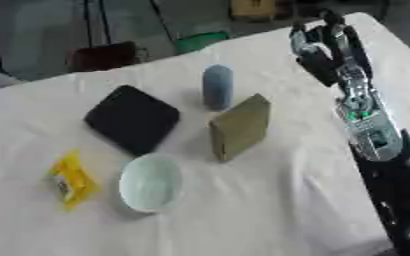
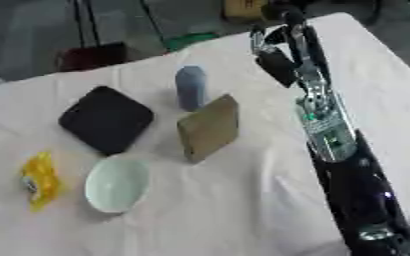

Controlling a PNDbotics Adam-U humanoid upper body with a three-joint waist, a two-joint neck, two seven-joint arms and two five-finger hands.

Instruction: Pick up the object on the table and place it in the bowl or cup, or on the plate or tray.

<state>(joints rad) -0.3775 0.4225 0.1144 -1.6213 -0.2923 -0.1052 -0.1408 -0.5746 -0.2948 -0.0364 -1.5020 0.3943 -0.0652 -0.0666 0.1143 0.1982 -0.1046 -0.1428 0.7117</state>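
Across the whole view spread a table under a white cloth, lying askew. Along its right side the robot's right arm stretched away from the camera, black with a silver and green-lit forearm. Its right hand hung over the far right corner of the cloth, holding nothing; whether its fingers were curled or straight I could not tell. Near the middle left lay a flat black square plate. Just right of it a tan box stood on edge, and close behind the box stood an upright grey-blue cylinder. Nearer the camera sat a pale green bowl, with nothing visible inside. Left of the bowl, apart from it, lay a small yellow packet on the cloth.
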